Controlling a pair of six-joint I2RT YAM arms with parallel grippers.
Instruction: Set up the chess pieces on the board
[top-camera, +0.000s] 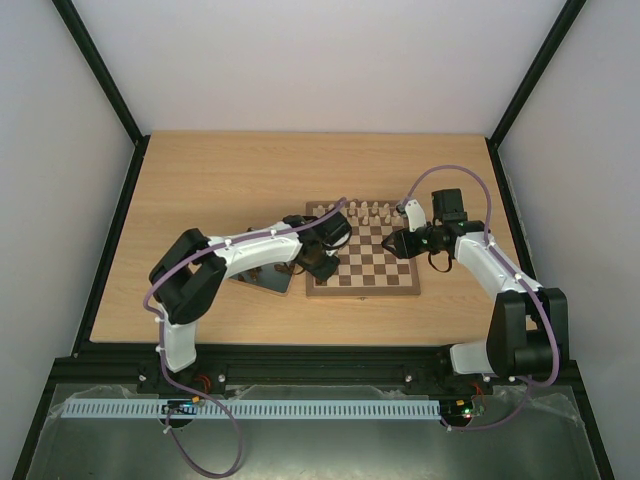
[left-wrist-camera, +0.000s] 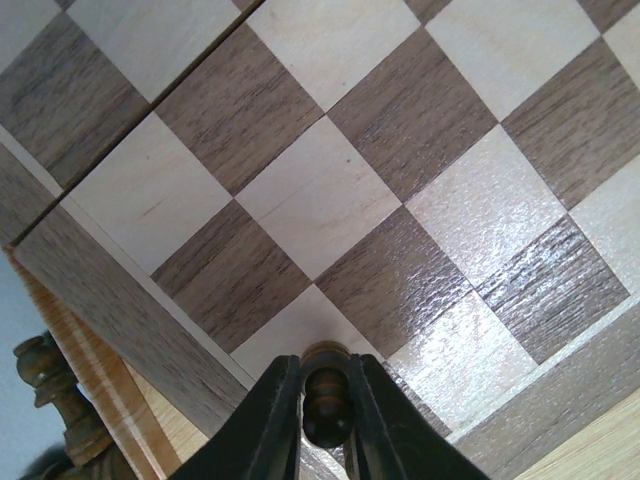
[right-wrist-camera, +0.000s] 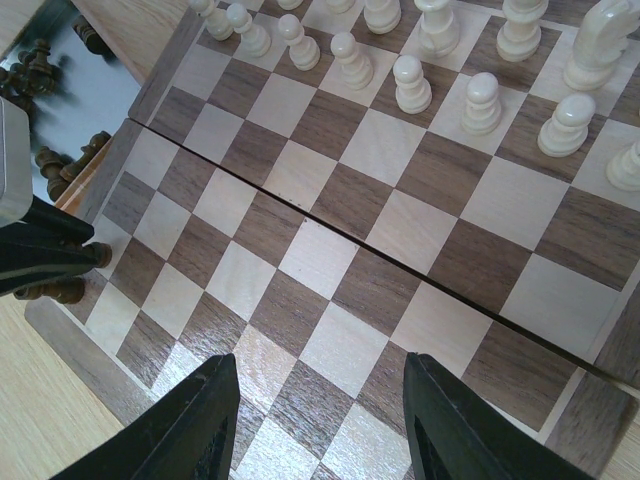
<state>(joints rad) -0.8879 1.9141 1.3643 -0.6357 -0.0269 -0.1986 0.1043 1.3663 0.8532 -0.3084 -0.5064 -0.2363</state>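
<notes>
My left gripper (left-wrist-camera: 325, 368) is shut on a dark brown chess piece (left-wrist-camera: 326, 400), held by its rounded top. The piece's base stands on a pale square by the near left corner of the board (left-wrist-camera: 320, 190). In the top view the left gripper (top-camera: 322, 268) is at the left edge of the board (top-camera: 365, 270). My right gripper (right-wrist-camera: 318, 365) hangs open above the bare middle squares of the board (right-wrist-camera: 330, 260), with nothing between its fingers. From above, the right gripper (top-camera: 398, 243) is over the board's right side. More dark chess pieces (right-wrist-camera: 60, 165) lie off the board to its left.
Cream pieces (right-wrist-camera: 410, 80) stand in two rows along the board's far edge (top-camera: 370, 211). A wooden-edged tray (top-camera: 262, 280) lies left of the board under the left arm, with a dark piece (left-wrist-camera: 45, 375) on it beside the left gripper.
</notes>
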